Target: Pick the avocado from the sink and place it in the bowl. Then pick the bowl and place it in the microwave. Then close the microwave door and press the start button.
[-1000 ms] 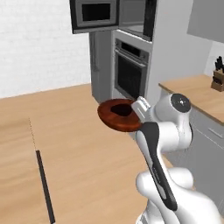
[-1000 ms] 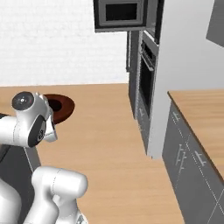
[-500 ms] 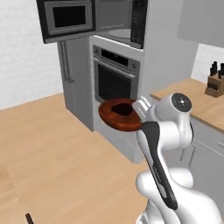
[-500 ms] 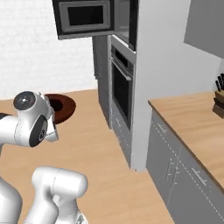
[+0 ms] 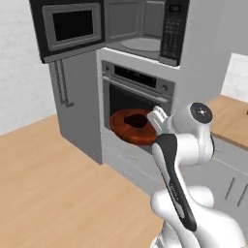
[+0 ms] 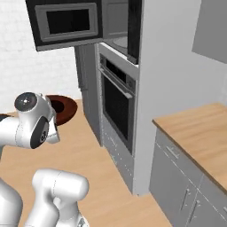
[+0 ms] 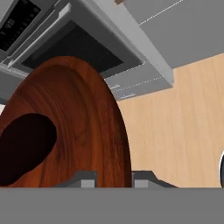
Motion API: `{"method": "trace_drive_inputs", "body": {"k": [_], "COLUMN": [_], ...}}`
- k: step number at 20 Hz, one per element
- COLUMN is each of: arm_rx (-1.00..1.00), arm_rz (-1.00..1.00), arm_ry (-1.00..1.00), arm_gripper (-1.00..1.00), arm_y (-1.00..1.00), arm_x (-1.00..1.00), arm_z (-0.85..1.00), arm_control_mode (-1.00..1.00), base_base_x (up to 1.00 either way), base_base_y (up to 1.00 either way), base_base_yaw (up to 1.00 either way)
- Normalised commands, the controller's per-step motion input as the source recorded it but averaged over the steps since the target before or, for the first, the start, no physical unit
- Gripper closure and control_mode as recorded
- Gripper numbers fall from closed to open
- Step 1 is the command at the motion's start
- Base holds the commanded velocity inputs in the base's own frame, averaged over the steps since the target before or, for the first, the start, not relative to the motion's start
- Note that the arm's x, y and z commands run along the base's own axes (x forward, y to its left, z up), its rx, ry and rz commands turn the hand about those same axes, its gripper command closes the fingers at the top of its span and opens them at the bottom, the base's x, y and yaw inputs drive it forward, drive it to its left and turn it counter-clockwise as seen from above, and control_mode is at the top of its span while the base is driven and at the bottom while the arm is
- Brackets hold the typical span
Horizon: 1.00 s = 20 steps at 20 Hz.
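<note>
A: Hand point(image 7: 113, 177) state?
B: Clamped on the bowl point(image 5: 131, 127) rim; avocado point(image 7: 24, 146) lies inside.
A: Clearance?
B: Bowl hangs before the oven point(image 5: 135, 104), below the open microwave point(image 5: 145, 29); microwave door point(image 5: 68, 26) swung left

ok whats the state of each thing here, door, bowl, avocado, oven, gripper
microwave door: swung open
microwave: cavity open, turntable bare
bowl: held in the air in front of the oven, level
avocado: lying inside the bowl
oven: door shut
gripper: closed on the bowl's rim
</note>
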Motion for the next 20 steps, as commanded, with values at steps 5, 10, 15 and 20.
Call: {"method": "trace_drive_inputs", "body": {"k": [5,10,15,20], "arm_rx": [0.00,0.00,0.00,0.00], "arm_rz": [0.00,0.00,0.00,0.00], "arm_ry": [0.00,0.00,0.00,0.00], "arm_gripper": [1.00,1.00,1.00,1.00], "arm_y": [0.00,0.00,0.00,0.00], "arm_x": [0.00,0.00,0.00,0.00], "arm_z": [0.00,0.00,0.00,0.00], "arm_control_mode": [1.00,1.00,1.00,1.00], "base_base_x": [0.80,0.43,0.08,0.08], "base_base_y": [0.45,0.35,0.33,0.36], "base_base_yaw": [-0.33,-0.39,-0.46,-0.45]}}
